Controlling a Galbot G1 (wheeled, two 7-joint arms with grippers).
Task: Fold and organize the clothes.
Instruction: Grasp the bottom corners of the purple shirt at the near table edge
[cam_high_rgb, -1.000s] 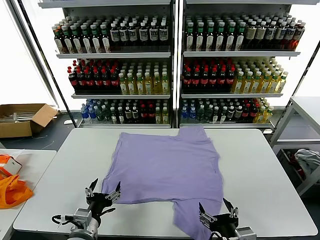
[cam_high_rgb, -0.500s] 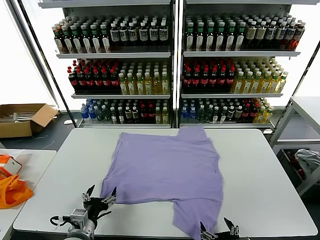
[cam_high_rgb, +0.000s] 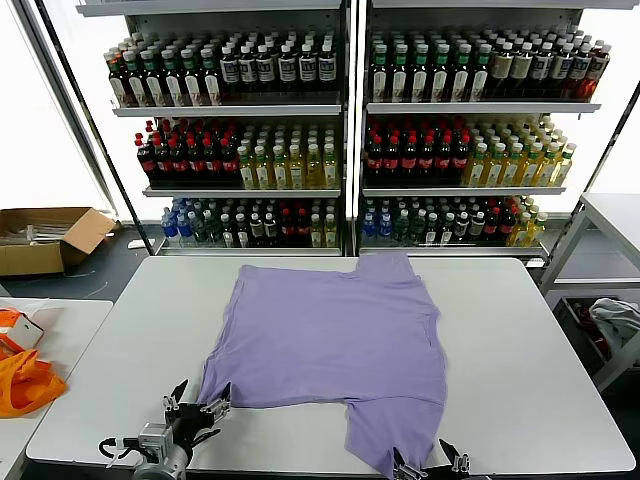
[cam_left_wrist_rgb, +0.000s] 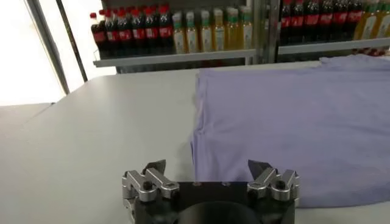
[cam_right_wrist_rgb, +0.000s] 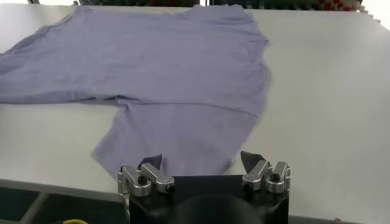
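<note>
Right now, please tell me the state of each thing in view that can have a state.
T-shirt: spread flat on the table, plain side up, not folded.
Left gripper: open, empty, at the near table edge by the shirt's corner.
Right gripper: open, empty, at the near edge by the sleeve.
Cardboard box: open, on the floor.

Both arms sit low and near, left pincer (cam_high_rgb: 194, 408) and right pincer (cam_high_rgb: 428, 462) spread wide, gripping nothing.
</note>
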